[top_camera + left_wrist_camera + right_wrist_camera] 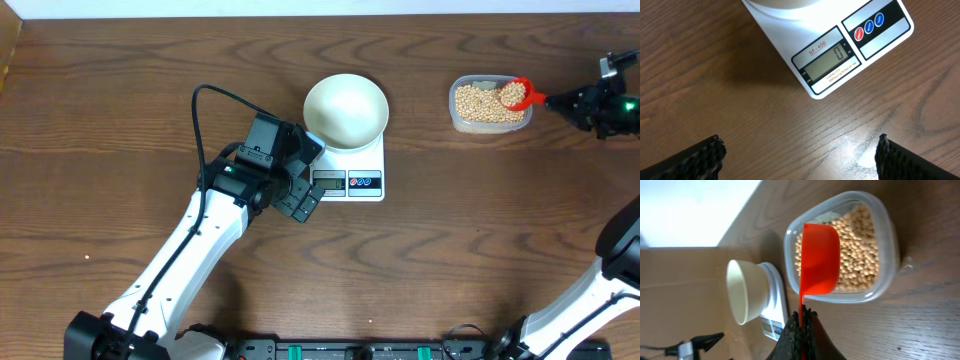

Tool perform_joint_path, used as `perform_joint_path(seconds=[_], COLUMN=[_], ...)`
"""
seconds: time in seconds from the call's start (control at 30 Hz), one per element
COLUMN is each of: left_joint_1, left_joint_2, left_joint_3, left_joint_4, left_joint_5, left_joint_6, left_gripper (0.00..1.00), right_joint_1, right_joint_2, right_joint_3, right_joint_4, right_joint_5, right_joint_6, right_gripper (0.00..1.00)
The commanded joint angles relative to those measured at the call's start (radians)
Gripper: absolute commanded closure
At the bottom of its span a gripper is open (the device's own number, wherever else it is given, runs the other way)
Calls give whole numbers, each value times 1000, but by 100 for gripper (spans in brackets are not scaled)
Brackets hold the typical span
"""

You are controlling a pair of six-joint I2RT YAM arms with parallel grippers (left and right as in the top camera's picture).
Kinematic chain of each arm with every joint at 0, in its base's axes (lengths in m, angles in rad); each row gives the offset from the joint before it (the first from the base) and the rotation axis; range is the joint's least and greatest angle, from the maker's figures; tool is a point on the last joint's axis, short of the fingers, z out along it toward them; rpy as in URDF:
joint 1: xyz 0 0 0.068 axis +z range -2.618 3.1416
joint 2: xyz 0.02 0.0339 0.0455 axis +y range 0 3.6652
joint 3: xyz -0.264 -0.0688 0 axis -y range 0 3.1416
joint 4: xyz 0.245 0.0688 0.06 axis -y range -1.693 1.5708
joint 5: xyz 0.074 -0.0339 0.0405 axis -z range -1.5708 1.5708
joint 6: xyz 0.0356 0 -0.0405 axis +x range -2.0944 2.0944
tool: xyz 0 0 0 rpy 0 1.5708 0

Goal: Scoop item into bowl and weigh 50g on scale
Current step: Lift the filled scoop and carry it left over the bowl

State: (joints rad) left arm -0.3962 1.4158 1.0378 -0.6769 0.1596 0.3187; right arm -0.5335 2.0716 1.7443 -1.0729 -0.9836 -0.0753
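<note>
The white bowl stands empty on the white scale, whose display reads 0. The pale-tan beans fill a clear plastic tub at the back right. My right gripper is shut on the handle of a red scoop, which holds beans over the tub's right end. The right wrist view shows the scoop, the tub, the bowl and my right gripper. My left gripper is open and empty just left of the scale, its fingers spread above bare wood.
The wooden table's far edge meets a white wall. The left arm crosses the front left. The right arm rises at the front right corner.
</note>
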Motion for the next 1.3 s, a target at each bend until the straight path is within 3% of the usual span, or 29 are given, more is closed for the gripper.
perform_joint_path(seconds=[0.0,0.67,0.93,1.27], left_joint_1=[2,2,2,2], left_joint_2=[0,0,0,0], left_joint_3=[-8,-8,-8,-8], left_joint_4=[-3,-3,-3,-3], left_joint_5=[13,13,13,13], left_joint_6=[10,10,10,10], left_gripper=[2,2,2,2], right_joint_1=[-8,198,345,546], right_joint_2=[8,8,8,8], right_joint_3=[2,2,2,2], right_joint_4=[-2,3,37,95], right_joint_5=[-148,-381,-375,-185], right_joint_6=[-65,-99,-98,-97], right_gripper=[99,99,99,99])
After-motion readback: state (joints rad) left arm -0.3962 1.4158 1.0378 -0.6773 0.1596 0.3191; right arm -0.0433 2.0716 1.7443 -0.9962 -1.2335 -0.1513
